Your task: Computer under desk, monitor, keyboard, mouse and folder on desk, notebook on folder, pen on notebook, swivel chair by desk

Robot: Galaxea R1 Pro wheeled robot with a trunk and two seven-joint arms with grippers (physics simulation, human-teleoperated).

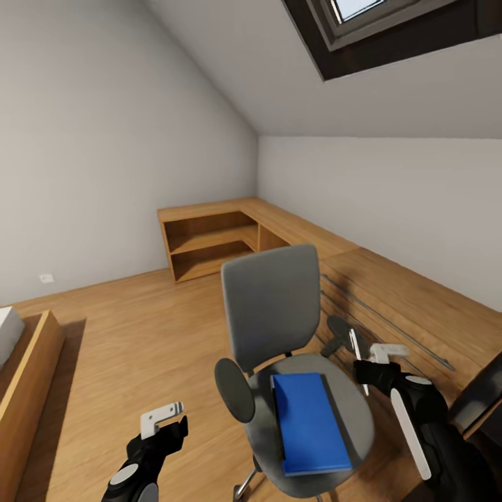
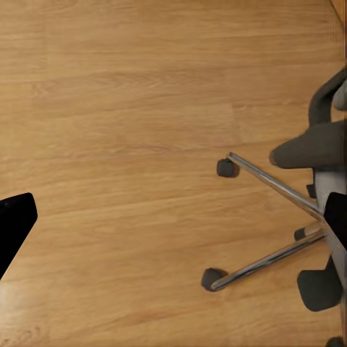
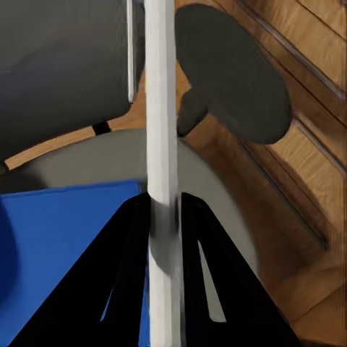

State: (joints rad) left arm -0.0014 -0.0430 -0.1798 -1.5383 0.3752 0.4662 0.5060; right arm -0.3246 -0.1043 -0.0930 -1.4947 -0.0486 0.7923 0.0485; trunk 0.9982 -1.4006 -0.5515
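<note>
Head view: in the attic bedroom, the grey swivel chair (image 1: 279, 328) stands on the plank floor (image 1: 139, 348) with the blue folder (image 1: 309, 422) lying flat on its seat, a darker edge, possibly the notebook, showing along the folder's right side. The right gripper (image 1: 362, 362) hovers just beside the chair's right armrest (image 1: 340, 326), its jaws clamped on the thin white pen (image 3: 160, 144), which the right wrist view shows standing up between the dark fingers (image 3: 119, 275) above the folder and seat. The left gripper (image 1: 166, 418) hangs low beside the chair's left armrest (image 1: 233, 390), jaws apart and holding nothing; its wrist view looks down on the chrome star base (image 2: 278, 231) and castors. An oak shelf unit (image 1: 209, 244) lines the far corner under the skylight (image 1: 362, 21). With the pen already in hand, the sensible course is probably to carry it to the desk and park it there, since it belongs on top of the stack last; the grip should stay firm and the arm should lift clear of the armrest before turning, so the long pen does not snag the chair back.
</note>
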